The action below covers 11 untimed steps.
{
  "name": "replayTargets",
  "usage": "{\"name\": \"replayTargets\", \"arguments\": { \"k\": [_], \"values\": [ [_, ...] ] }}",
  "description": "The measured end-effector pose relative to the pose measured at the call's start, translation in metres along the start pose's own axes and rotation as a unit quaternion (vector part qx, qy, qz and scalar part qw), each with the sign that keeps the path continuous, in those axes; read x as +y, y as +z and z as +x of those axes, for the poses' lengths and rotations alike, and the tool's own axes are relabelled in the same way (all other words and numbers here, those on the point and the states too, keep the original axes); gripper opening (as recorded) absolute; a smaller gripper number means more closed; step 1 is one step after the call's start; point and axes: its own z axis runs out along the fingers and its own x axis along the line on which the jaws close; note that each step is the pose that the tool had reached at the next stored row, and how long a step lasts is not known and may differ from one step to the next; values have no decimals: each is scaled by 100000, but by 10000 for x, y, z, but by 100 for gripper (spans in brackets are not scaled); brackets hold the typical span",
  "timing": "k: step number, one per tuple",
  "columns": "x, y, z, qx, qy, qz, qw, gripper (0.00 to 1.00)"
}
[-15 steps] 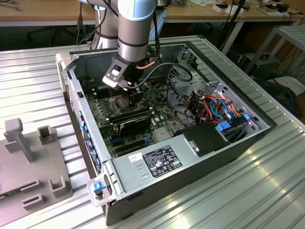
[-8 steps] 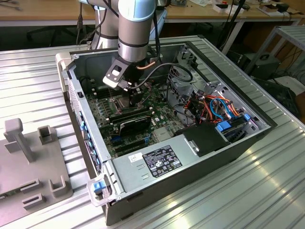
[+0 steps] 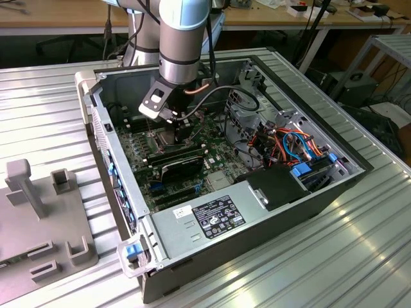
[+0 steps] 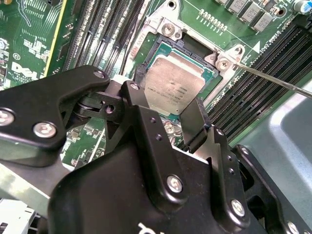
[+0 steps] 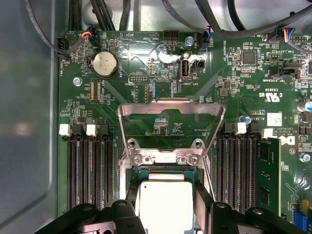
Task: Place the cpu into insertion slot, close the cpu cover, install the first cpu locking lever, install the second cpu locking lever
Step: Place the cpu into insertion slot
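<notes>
Your arm (image 3: 183,38) reaches down into the open computer case (image 3: 257,256), which lies on its side on the ribbed metal tabletop (image 3: 334,256). The gripper (image 3: 176,125) hangs low over the green motherboard (image 3: 138,154), on the far side of the grey power supply box (image 3: 209,218).

In both wrist views the gripper (image 5: 165,204) (image 4: 165,109) sits right over the cpu (image 5: 163,197) (image 4: 175,85). The chip lies flat, metal top up, inside the insertion slot (image 4: 148,53). You cannot tell whether the jaws are clamped on its edges or stand just off them.

The cpu cover (image 5: 170,107) stands open, tilted up from its hinge at the slot's far edge, and you see the board through its window. In the second wrist view a thin metal rod (image 4: 273,80) slants away from a corner of the slot's surround.

Long black memory slots (image 5: 90,170) run on both sides of the slot, and a coin battery (image 5: 105,63) lies beyond the cover. A grey holder (image 3: 38,218) rests on the tabletop at the exterior view's left.
</notes>
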Motion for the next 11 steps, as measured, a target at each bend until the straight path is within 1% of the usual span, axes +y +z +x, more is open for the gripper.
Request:
{"name": "replayTargets", "arguments": {
  "k": [11],
  "values": [
    [0,8,0,1,-1,1,100000,53]
  ]
}}
